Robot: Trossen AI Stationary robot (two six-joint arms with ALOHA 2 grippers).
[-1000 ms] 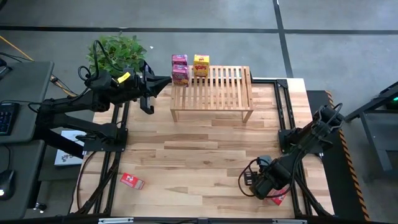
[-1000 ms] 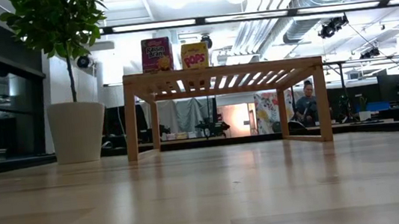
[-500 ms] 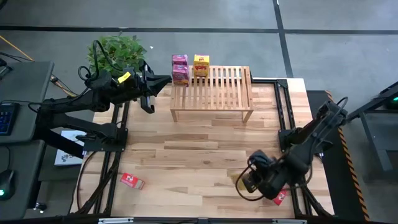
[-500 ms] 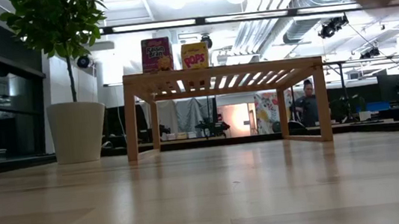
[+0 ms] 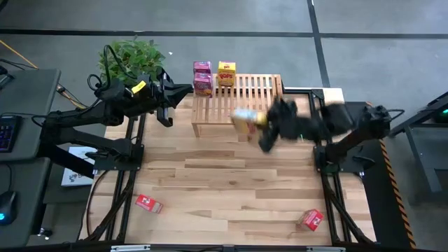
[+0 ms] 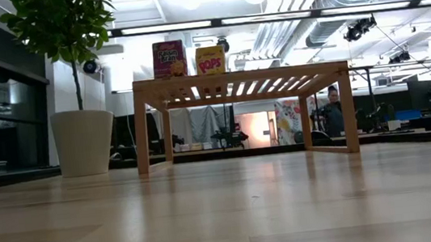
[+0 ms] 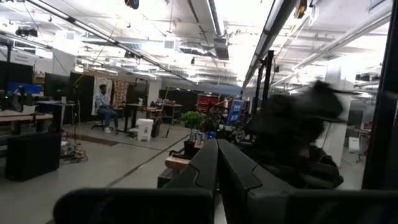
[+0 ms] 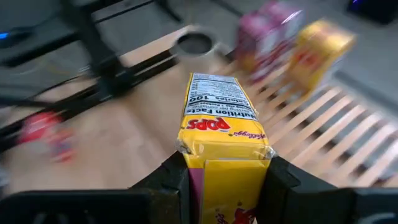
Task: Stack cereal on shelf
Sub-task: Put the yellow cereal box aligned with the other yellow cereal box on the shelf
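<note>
Right gripper (image 5: pixel 253 120) fingers clamp yellow box (image 8: pixel 222 140) over shelf (image 5: pixel 269 105) front edge; fast swing risks toppling shelved boxes (image 5: pixel 210 75). Left gripper (image 5: pixel 187 89) fingers closed beside shelf.

Near the upper middle of the frame, the right tool (image 5: pixel 253 120) holds a yellow box (image 5: pixel 243 120) over the front edge of the shelf (image 5: pixel 259 98), its arm reaching in from the right side. Two pink boxes (image 5: pixel 202 78) and another yellow box (image 5: pixel 226 73) stand at the shelf's upper left corner, the pink ones just left of the yellow. The left tool (image 5: pixel 183 92) hangs at upper left, just beside the shelf's left end, in front of a potted plant (image 5: pixel 129 57). Two red boxes lie on the worktop (image 5: pixel 224 182): one (image 5: pixel 148 204) at lower left, the other (image 5: pixel 311 220) at lower right.
</note>
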